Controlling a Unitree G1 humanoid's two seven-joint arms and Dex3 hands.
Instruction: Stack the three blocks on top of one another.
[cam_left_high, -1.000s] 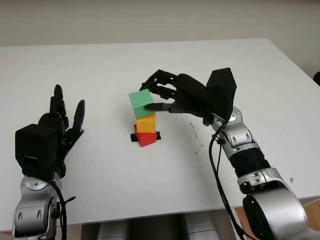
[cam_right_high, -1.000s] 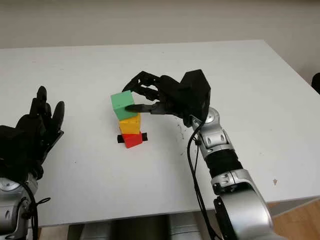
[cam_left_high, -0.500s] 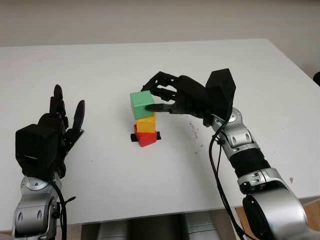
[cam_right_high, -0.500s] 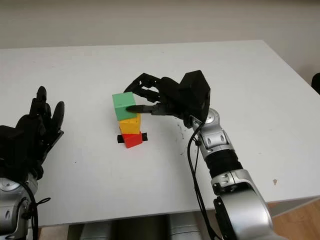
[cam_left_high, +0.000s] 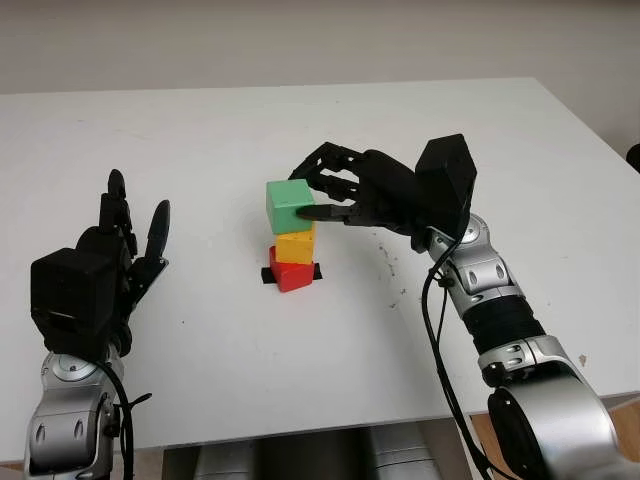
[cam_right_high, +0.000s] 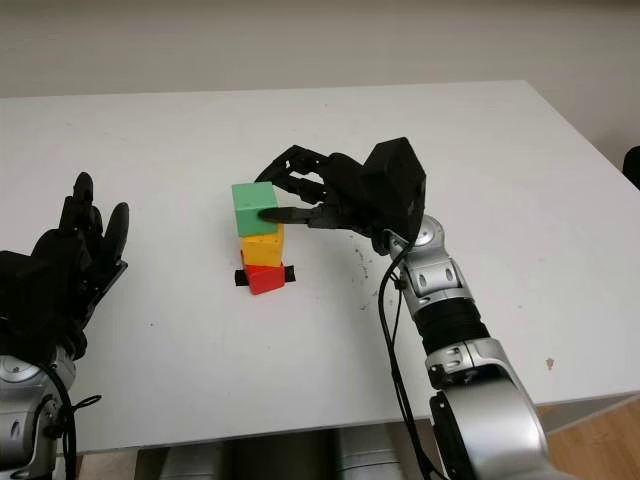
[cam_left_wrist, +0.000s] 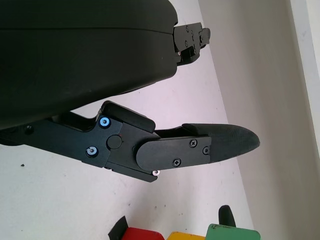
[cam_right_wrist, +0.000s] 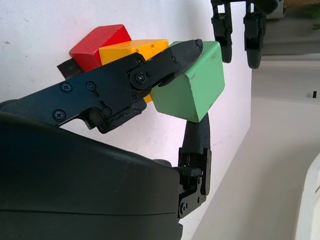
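The right hand (cam_left_high: 335, 195) grasps the green block (cam_left_high: 290, 207) between its fingers (cam_right_wrist: 172, 57), directly above the yellow block (cam_left_high: 295, 246). Whether the green block already touches the yellow one is hard to tell. The yellow block sits on the red block (cam_left_high: 291, 275), which stands on the white table (cam_left_high: 300, 360). The left hand (cam_left_high: 100, 265) is open, well to the left of the red block

Right hand (cam_right_high: 300, 203) gripping green block (cam_right_high: 255, 208) above yellow block (cam_right_high: 262, 246), red block (cam_right_high: 265, 278) lowest, white surface (cam_right_high: 500, 170), left hand (cam_right_high: 70, 250) open at left
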